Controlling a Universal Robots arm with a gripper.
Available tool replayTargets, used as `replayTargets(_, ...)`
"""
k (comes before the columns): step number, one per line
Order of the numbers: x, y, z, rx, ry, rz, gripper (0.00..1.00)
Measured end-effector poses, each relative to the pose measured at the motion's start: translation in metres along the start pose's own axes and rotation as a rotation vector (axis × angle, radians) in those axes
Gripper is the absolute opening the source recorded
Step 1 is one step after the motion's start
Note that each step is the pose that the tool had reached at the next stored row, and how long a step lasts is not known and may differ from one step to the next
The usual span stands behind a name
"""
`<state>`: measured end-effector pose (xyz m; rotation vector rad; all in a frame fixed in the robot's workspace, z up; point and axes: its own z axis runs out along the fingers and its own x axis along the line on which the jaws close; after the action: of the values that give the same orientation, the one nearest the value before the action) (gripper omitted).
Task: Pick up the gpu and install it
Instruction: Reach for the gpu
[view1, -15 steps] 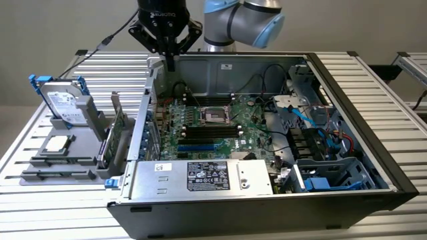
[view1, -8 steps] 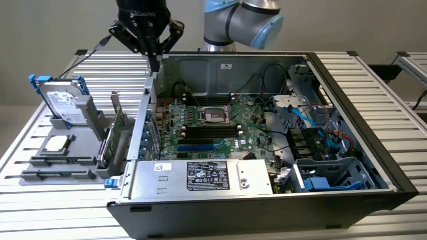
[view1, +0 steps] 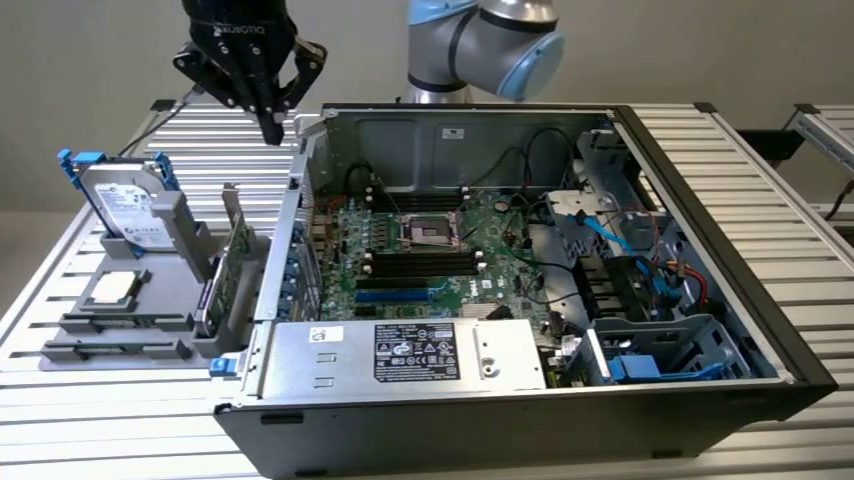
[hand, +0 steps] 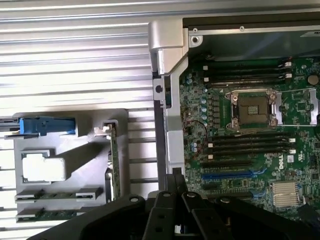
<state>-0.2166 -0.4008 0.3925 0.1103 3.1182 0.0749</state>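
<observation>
Not much of the gpu (view1: 236, 262) can be made out properly. It's stood on its long edge in a slot of the grey holder (view1: 123, 345), so it's seen nearly edge-on from both cameras. Its bottom edge is swallowed by the slot, and whatever is printed on the board can't be read. The arm (view1: 487, 45) is cut off by the top of the exterior view.

The jaws of the gripper (view1: 274, 128) are pinched fully together with nothing held between them. They are hung in the air above the card and well apart from it, near the back corner of the open computer case (view1: 747, 330). In the wrist view the tips are lined up over the case's side wall, with the card just off to one side.

The card is parked on the exterior view's left, between the blue-framed hard drive (view1: 127, 205) and the case wall, and the whole holder is rested on the slatted metal surface (view1: 80, 430). It's seen as a thin flat board, green on the visible face, with a silver metal bracket (hand: 102, 131) at one end.
</observation>
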Motion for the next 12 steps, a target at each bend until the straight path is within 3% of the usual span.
replayTargets(8, 0.036, -0.0050, -0.0008, 0.0000, 0.0000, 0.000, 0.11)
replayTargets(12, 0.042, -0.0090, -0.0006, 0.0002, 0.0016, 0.000, 0.11)
